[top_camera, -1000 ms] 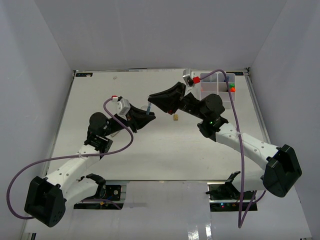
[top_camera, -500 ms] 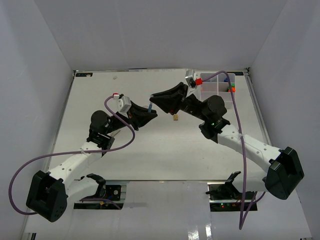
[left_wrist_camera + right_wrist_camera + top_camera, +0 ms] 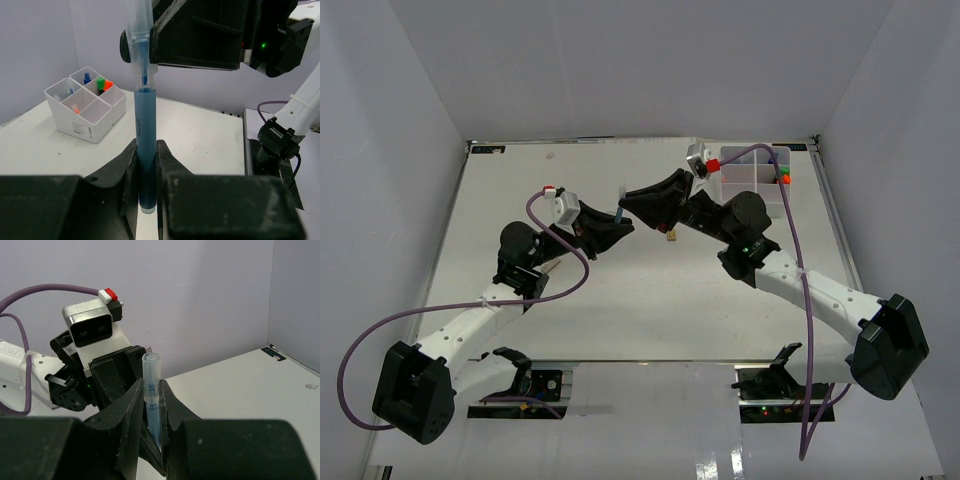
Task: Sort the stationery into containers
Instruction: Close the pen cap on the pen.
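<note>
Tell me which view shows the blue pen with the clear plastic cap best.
Left wrist: most of the blue pen with the clear plastic cap shows, barrel clamped in the left gripper, cap end in the right gripper. Right wrist shows only the cap end; top external just a blue sliver.

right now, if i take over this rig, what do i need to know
The left gripper is shut on the pen, on its blue barrel, with the pen upright in the air.
The right gripper is shut on the same pen at its clear cap.
Done: the box at the far right of the table already holds a green-capped marker, an orange-capped one and some blue items.
Left: the pen has to go into one of the boxes, then the tan block lying loose near the table's middle.
Two boxes show in these views.
</note>
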Robot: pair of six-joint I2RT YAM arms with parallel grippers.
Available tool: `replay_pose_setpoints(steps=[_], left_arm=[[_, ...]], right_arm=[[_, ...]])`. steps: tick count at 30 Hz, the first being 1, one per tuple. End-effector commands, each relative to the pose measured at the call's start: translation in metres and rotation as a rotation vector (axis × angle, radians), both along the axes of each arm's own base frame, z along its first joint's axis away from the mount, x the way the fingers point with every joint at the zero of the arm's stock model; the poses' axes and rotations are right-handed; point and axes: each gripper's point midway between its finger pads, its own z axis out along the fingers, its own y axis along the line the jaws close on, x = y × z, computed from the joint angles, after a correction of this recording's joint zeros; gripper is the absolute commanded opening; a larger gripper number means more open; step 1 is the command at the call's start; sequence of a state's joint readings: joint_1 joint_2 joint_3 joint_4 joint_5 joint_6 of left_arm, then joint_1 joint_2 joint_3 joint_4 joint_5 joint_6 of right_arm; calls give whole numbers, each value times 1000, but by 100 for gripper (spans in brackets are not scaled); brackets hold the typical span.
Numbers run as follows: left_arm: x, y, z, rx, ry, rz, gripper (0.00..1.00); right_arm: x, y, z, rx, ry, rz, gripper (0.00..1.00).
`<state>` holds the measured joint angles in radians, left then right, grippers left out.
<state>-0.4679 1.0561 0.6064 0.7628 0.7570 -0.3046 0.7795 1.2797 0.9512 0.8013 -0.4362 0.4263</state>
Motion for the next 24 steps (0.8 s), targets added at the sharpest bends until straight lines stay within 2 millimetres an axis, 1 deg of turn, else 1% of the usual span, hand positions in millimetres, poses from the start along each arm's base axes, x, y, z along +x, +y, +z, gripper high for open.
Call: replay_pose_setpoints(steps=[1, 4, 7, 8, 10, 11, 13, 14, 15, 16, 17, 20, 22, 23, 24], left_arm=[[-5, 0, 11, -15, -40, -13, 3], [-6, -1, 6, -4, -30, -20, 3], [-6, -1, 4, 3, -27, -21, 3], [-6, -1, 3, 5, -25, -22, 3], [-5, -1, 1, 11, -19, -22, 3], [-5, -1, 1, 13, -20, -21, 3], [-5, -1, -1, 19, -17, -16, 3], [-4, -1, -2, 21, -14, -13, 3], [-3, 0, -3, 28, -12, -8, 2], [-3, 0, -3, 29, -12, -4, 2], [-3, 0, -3, 31, -14, -5, 2], [-2, 0, -7, 43, -3, -5, 2], [-1, -1, -9, 52, 2, -5, 2], [-1, -1, -9, 53, 3, -8, 2], [-1, -1, -11, 58, 8, -9, 2]], right_arm=[[-7, -6, 23, 36, -60, -9, 18], [-8, -6, 25, 35, -66, -5, 19], [-9, -5, 26, 27, -70, -1, 25], [-9, -5, 26, 23, -72, -1, 30], [-10, -6, 25, 11, -79, 1, 34], [-11, -6, 25, 6, -80, 1, 39], [-12, -8, 24, -6, -83, -1, 44], [-13, -9, 24, -10, -84, -3, 48], [-14, -11, 26, -11, -89, -5, 50], [-14, -11, 23, -28, -80, -8, 52], [-14, -12, 22, -34, -85, -11, 56], [-16, -16, 23, -47, -92, -25, 63], [-16, -20, 30, -45, -101, -41, 66], [-16, -20, 29, -60, -93, -46, 69], [-15, -23, 37, -56, -111, -59, 71]])
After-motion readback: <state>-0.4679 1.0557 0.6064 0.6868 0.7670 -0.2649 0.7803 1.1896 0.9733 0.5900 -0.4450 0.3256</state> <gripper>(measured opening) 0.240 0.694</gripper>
